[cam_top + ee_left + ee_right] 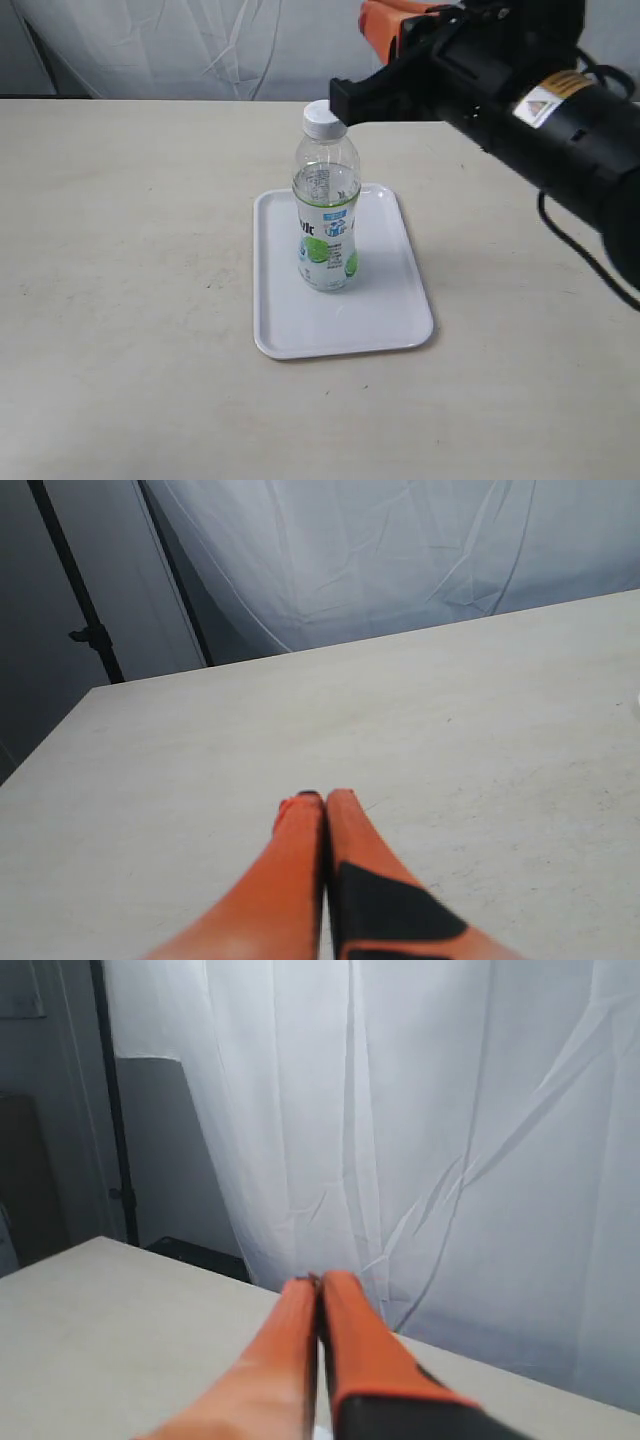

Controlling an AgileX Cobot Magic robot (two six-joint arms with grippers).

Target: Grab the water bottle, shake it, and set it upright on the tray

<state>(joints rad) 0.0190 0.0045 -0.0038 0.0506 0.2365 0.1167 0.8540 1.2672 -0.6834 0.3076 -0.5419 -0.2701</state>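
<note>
Exterior view: clear, white-capped water bottle (326, 210) upright on white tray (390, 290).

A flat table (120, 300) with a pale beige, matte top is shown. Faint scuffs and small dark specks are scattered over the surface, most visibly toward 6 and 9 o'clock in the exterior view. The far edge is seen at 12 o'clock. One tray (395, 300) is laid flat directly on the top, near the centre of that view. Its long sides are aligned roughly from 12 to 6 o'clock, with a slight skew. The tray is white, rectangular, round-cornered and low-rimmed.
</note>
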